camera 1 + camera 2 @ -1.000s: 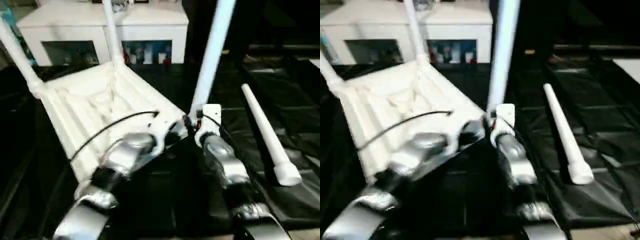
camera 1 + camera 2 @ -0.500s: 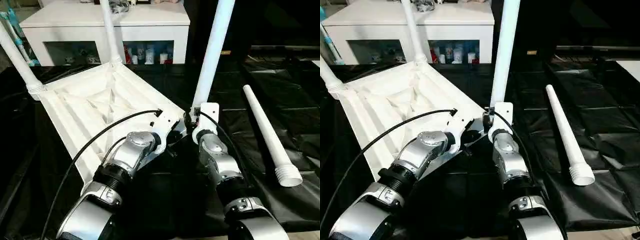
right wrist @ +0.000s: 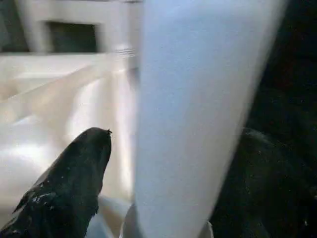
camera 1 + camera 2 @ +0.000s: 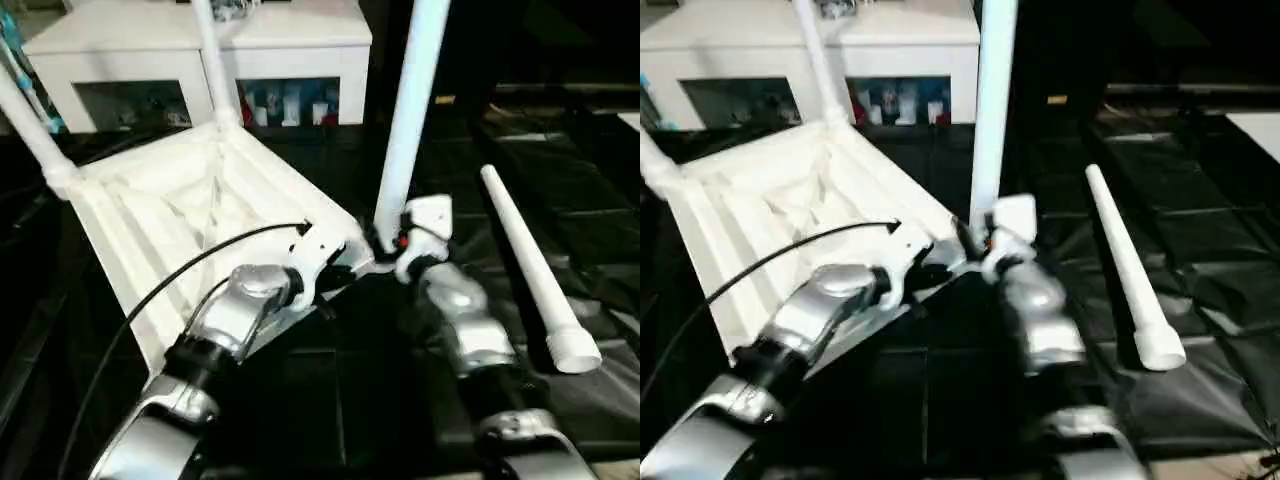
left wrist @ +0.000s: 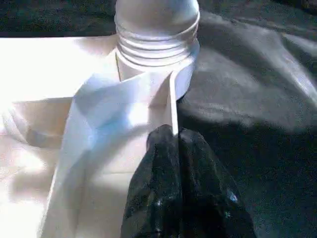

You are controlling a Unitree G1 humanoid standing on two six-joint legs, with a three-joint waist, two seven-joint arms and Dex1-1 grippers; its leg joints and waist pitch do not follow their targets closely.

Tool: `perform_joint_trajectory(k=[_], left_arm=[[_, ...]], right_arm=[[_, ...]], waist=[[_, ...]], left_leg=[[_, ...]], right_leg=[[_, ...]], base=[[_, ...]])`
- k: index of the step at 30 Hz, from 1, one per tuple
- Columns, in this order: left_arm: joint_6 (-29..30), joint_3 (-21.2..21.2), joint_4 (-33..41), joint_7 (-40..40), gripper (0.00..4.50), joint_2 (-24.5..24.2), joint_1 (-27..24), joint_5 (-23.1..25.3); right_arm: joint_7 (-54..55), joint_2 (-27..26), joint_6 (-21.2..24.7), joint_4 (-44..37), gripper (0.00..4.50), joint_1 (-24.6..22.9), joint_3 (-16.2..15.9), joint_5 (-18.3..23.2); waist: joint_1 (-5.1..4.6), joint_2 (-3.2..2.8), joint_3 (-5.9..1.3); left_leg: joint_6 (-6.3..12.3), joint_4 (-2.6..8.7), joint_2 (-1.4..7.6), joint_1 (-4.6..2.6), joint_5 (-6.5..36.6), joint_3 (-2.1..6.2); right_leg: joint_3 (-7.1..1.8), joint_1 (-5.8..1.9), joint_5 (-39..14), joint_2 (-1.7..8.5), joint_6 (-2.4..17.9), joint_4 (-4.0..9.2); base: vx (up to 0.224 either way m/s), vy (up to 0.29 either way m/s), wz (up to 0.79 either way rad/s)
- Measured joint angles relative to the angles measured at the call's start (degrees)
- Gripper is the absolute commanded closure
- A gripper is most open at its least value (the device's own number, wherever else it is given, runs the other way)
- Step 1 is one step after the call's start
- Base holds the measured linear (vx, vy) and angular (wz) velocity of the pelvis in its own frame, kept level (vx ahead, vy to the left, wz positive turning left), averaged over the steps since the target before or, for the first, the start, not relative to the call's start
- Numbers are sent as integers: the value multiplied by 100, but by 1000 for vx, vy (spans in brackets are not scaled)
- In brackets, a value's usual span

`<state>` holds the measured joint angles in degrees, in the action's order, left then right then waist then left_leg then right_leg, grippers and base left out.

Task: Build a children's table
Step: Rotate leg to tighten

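The white table top (image 4: 190, 220) lies upside down on the black floor sheet (image 4: 560, 180), with three legs standing up from its corners. A fourth leg (image 4: 530, 270) lies loose on the sheet nearby. The left tool (image 5: 176, 141) is pinched together on the top's edge rib. The right tool (image 3: 163, 163) sits apart around the near leg (image 4: 405, 110), one finger (image 3: 74, 173) just beside it.

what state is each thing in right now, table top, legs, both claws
table top: upside down on the black sheet, ribbed underside up
two far legs: standing in their corner sockets
near leg: upright in its corner socket, thread partly showing
fourth leg: loose, lying on the black sheet
left claw: shut on the table top's rim
right claw: open, fingers on either side of the near leg
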<state>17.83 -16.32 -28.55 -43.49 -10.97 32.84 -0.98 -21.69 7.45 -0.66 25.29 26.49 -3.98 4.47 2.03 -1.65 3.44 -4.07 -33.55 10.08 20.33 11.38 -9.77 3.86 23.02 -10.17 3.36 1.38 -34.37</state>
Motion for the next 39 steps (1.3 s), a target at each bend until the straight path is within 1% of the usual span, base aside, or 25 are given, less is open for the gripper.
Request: perform_joint_trajectory(k=[2, 4, 6, 8, 11, 13, 15, 19, 22, 27, 28, 29, 31, 32, 35, 37, 38, 39], left_arm=[[-25, -27, 247, -304, 450, -217, -160, -64], [-24, -27, 339, -466, 450, -297, -217, -112], [-19, -31, 531, -685, 450, -432, -343, -179], [-15, -29, 791, -1098, 450, -697, -546, -335], [88, -42, 1181, -1671, 450, -1040, -795, -542], [207, -80, 1368, -1902, 450, -1178, -885, -622], [285, -104, 1439, -1988, 450, -1244, -899, -633], [300, -153, 1488, -2064, 450, -1254, -911, -634], [302, -152, 1488, -2094, 450, -1281, -912, -639], [319, -147, 1489, -2102, 450, -1295, -912, -646], [319, -148, 1489, -2102, 450, -1295, -912, -646], [319, -148, 1490, -2103, 450, -1295, -912, -646], [319, -151, 1494, -2103, 450, -1295, -912, -646], [319, -151, 1494, -2103, 450, -1296, -912, -645], [320, -151, 1495, -2103, 450, -1300, -912, -645], [321, -150, 1495, -2100, 450, -1306, -913, -645], [324, -150, 1499, -2100, 450, -1308, -913, -645], [327, -150, 1502, -2100, 450, -1309, -914, -645]], right_arm=[[-688, 273, 37, -174, 38, -236, -140, 82], [-1025, 379, 124, -228, 38, -356, -146, 229], [-1589, 594, 342, -512, 38, -504, -203, 497], [-2085, 956, 479, -742, 38, -650, -266, 689], [-2627, 1207, 583, -885, 38, -789, -327, 769], [-2910, 1268, 609, -951, 38, -866, -390, 843], [-3069, 1319, 618, -954, 38, -869, -456, 845], [-3296, 1518, 682, -1056, 38, -927, -583, 845], [-3407, 1606, 686, -1118, 38, -994, -587, 840], [-3399, 1590, 674, -1085, 38, -1035, -586, 820], [-3376, 1576, 673, -1068, 63, -1025, -586, 819], [-3376, 1567, 673, -1060, 72, -1023, -586, 820], [-3382, 1561, 672, -1059, 72, -1023, -588, 821], [-3379, 1545, 672, -1059, 106, -1023, -588, 822], [-3388, 1510, 672, -1060, 117, -1023, -588, 825], [-3397, 1497, 672, -1060, 136, -1024, -595, 826], [-3397, 1497, 672, -1060, 136, -1024, -595, 826], [-3401, 1497, 672, -1060, 150, -1024, -596, 827]], waist=[[8, 1, 1], [5, 3, 2], [-6, 6, 5], [6, 9, 6], [16, 13, 9], [33, 15, 10], [54, 16, 11], [133, 17, 11], [135, 18, 11], [136, 18, 10], [135, 18, 10], [135, 18, 10], [136, 18, 10], [136, 18, 10], [136, 19, 10], [136, 19, 10], [136, 19, 10], [136, 19, 10]], left_leg=[[0, -4, 0, 8, 1, -1], [0, -5, 0, 14, 1, -4], [3, -7, -1, 18, 3, -8], [11, -4, 1, 17, 5, -8], [26, -1, 2, 27, -4, -8], [30, -5, 2, 28, -4, -8], [33, -17, 2, 24, -3, -8], [31, -30, 1, 26, -1, -9], [32, -30, 2, 25, -1, -9], [34, -32, 3, 24, -3, -8], [34, -33, 3, 25, -3, -9], [34, -34, 3, 25, -3, -8], [35, -34, 3, 25, -3, -8], [36, -34, 3, 25, -4, -8], [37, -36, 3, 24, -5, -8], [37, -40, 3, 24, -5, -8], [37, -42, 3, 24, -5, -8], [37, -44, 3, 24, -5, -8]], right_leg=[[-1, 0, -5, 1, -1, 5], [-2, 0, -3, 1, 2, 16], [-5, 1, -2, 2, 3, 21], [-4, 1, -4, 2, 1, 25], [-1, 11, -5, 1, 0, 24], [-1, 16, -5, 1, 0, 25], [-1, 16, -4, 2, 2, 24], [-5, 12, -3, 5, 3, 23], [-5, 12, -3, 5, 3, 20], [-4, 12, -3, 4, 3, 16], [-4, 12, -3, 4, 3, 16], [-4, 12, -3, 4, 3, 16], [-3, 12, -3, 4, 3, 14], [-3, 12, -3, 4, 3, 12], [-3, 12, -3, 4, 3, 8], [-4, 12, -3, 4, 3, 4], [-4, 12, -3, 4, 3, 3], [-4, 12, -3, 4, 3, 1]], base=[[0, 0, 0], [0, 0, 0], [0, 0, 0], [0, 0, 0], [0, 0, 0], [0, 0, 0], [0, 0, 0], [0, 0, 0], [0, 0, 0], [0, 0, 0], [0, 0, 0], [0, 0, 0], [0, 0, 0], [0, 0, 0], [0, 0, 0], [0, 0, 0], [0, 0, 0], [0, 0, 0]])
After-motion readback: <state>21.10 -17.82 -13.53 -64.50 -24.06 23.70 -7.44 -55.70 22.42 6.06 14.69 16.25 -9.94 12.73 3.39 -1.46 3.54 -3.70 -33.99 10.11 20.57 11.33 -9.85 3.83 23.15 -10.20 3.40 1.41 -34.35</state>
